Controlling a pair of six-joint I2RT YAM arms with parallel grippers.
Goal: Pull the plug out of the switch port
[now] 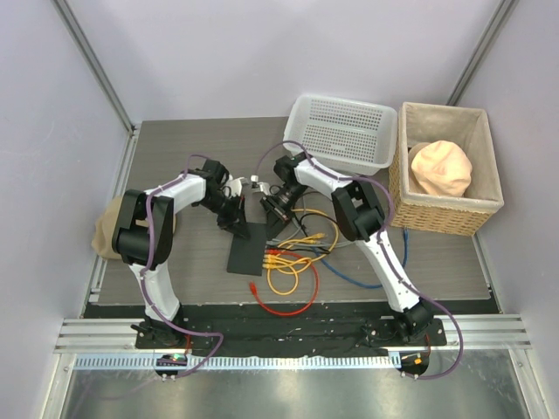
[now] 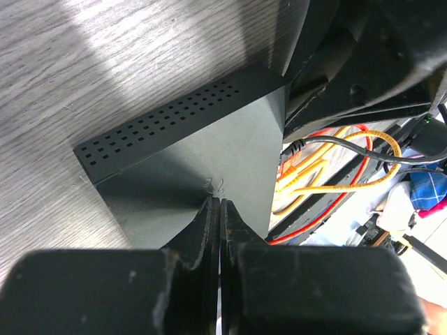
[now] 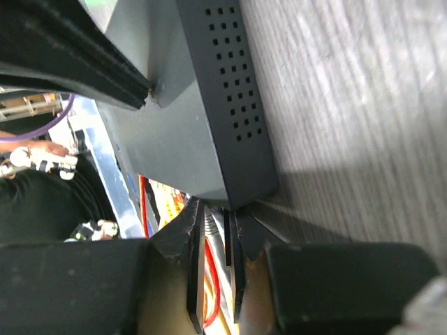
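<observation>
Switch, a small flat matte-black rectangular box [image 1: 247, 249] with a perforated side wall, lies flat on the grey wood-grain bench [image 2: 84, 63] at the centre of the top view, just left of a tangle of yellow, orange, red and blue cables [image 1: 293, 257]. The left gripper [image 2: 215, 204] has its fingers pressed together with nothing between them, and their tips rest on the switch's top face near one edge. The right gripper [image 3: 215, 225], low in its wrist view, sits at the switch's corner on the port side. Its fingers stand only narrowly apart and appear to pinch a small grey plug [image 3: 211, 227], though the view there is cramped.

The switch looks light and rigid, so on this smooth surface it would probably slide along with any tug unless it is pressed down from above. The plug is likely hard plastic, small and possibly latched. It is best held by its body close to the port, not by the limp cord, and drawn straight out along the socket.
</observation>
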